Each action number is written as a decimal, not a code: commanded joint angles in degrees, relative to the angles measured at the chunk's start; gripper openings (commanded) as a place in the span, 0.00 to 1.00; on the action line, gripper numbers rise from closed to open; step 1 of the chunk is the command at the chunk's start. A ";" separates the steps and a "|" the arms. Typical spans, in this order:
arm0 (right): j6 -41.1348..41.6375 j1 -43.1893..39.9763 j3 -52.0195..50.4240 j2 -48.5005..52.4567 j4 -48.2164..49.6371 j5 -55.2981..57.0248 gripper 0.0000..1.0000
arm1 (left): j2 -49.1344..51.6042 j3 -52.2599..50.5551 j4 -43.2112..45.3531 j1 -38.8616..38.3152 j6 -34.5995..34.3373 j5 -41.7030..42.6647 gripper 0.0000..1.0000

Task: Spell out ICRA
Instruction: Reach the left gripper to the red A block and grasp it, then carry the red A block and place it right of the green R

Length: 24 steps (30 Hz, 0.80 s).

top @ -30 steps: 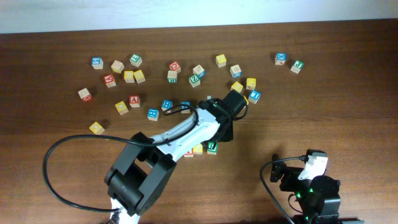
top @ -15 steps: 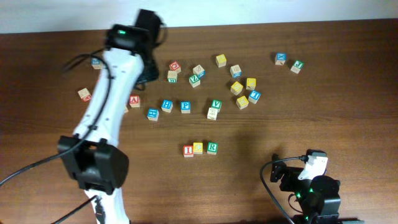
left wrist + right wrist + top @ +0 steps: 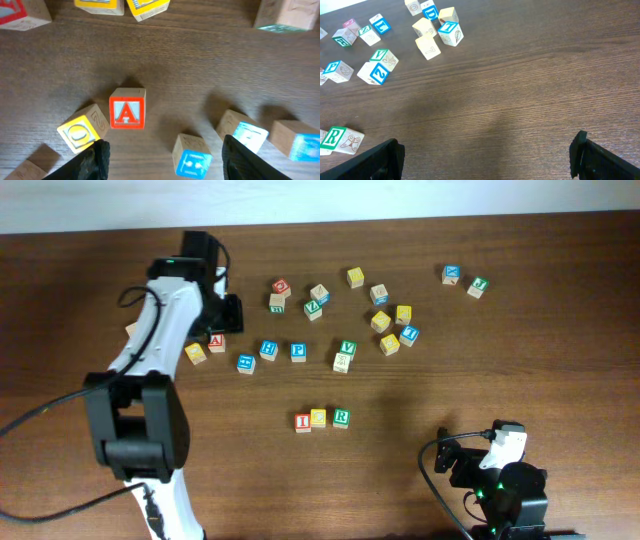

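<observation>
The right hand (image 3: 487,162) sits low at the near edge of the counter (image 3: 450,360), fingers wide apart and empty. I (image 3: 302,421), C (image 3: 319,418) and R (image 3: 342,417) stand in a row, nearer than the A (image 3: 127,108) and to its right. The left arm stretches far out. The left hand (image 3: 166,162) hangs just above the A, fingers apart, holding nothing.

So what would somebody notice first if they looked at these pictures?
Probably the neat little row of three cubes, I, C and R, sitting by themselves in the middle of the table. Then the long left arm reaching to the far left, its open left gripper hovering by the red-framed A cube among the scattered cubes.
</observation>
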 commanded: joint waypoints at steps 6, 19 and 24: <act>-0.15 -0.37 0.17 -0.28 -0.09 0.68 0.98 | 7.52 -0.44 1.22 1.92 1.44 -8.57 0.62; -0.15 -0.37 0.17 -0.28 -0.09 0.68 0.98 | 10.62 -0.33 2.03 1.99 1.46 -3.50 0.40; -0.15 -0.37 0.17 -0.28 -0.09 0.68 0.98 | 10.62 0.48 2.10 1.99 1.46 -3.61 0.33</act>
